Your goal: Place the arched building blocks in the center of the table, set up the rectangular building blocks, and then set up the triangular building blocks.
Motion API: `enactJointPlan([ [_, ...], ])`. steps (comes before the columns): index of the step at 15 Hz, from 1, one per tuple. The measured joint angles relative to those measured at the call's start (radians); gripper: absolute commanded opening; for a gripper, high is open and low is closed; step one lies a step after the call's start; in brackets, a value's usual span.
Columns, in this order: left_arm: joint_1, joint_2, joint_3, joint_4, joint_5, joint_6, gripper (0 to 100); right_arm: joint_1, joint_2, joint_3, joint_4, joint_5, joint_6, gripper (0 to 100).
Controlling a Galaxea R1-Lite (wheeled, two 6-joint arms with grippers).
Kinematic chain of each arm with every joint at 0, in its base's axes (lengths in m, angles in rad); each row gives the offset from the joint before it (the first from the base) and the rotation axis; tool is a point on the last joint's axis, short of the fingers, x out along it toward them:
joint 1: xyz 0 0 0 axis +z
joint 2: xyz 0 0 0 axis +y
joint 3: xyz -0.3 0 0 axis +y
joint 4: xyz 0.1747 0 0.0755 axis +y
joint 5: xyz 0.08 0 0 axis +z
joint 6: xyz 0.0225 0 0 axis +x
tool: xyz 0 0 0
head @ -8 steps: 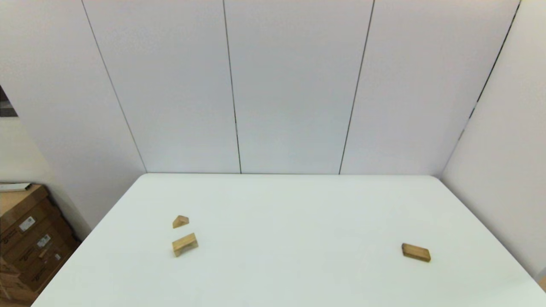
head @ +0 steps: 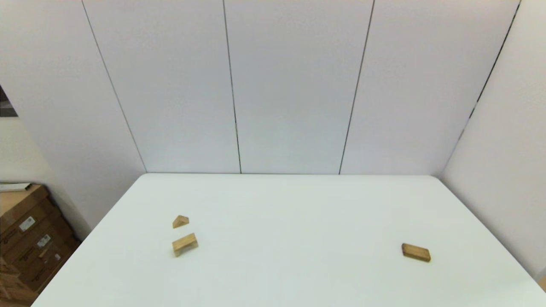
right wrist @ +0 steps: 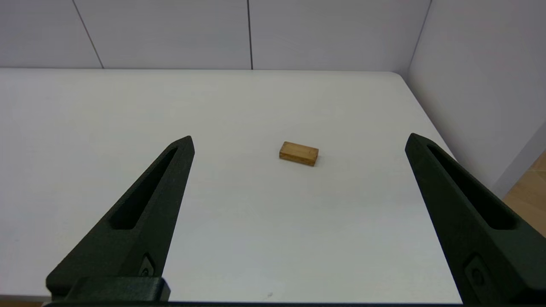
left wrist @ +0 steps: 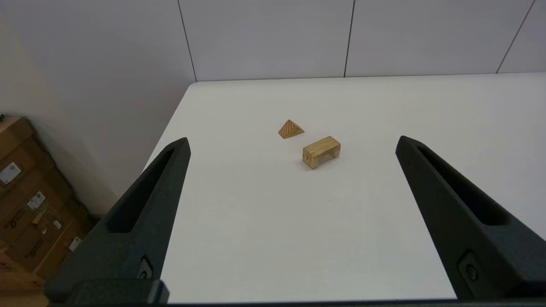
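The arched block (head: 184,244) (left wrist: 321,152) stands on its two legs on the left part of the white table (head: 290,213). Just behind it sits the small triangular block (head: 180,221) (left wrist: 291,129). The rectangular block (head: 416,252) (right wrist: 299,153) lies flat on the right part of the table. Neither arm shows in the head view. My left gripper (left wrist: 292,143) is open, held back from the arched and triangular blocks near the table's front. My right gripper (right wrist: 298,140) is open too, back from the rectangular block, with nothing between its fingers.
White wall panels close off the table's far side and right side. Cardboard boxes (head: 25,238) (left wrist: 30,200) stand on the floor off the table's left edge. A wide bare stretch of tabletop lies between the left blocks and the rectangular one.
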Motion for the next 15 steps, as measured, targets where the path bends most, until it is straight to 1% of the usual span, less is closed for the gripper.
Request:
enactJointPlan([
  [6,0.0,0.0,-0.002,0.006,0.001,0.004,100,0.0,0.0,-0.001,0.0,0.0,0.001,100],
  [8,0.0,0.007,-0.025,0.041,0.003,0.003,100,0.0,0.0,-0.001,0.0,0.0,0.001,100],
  [10,0.0,0.046,-0.102,0.103,0.015,-0.012,100,0.0,0.0,-0.001,0.0,0.0,0.001,100],
  [13,0.0,0.226,-0.24,0.148,0.019,-0.088,100,0.0,0.0,-0.001,0.0,0.0,0.002,100],
  [15,0.0,0.423,-0.35,0.15,0.02,-0.177,100,0.0,0.0,-0.001,0.0,0.0,0.001,100],
])
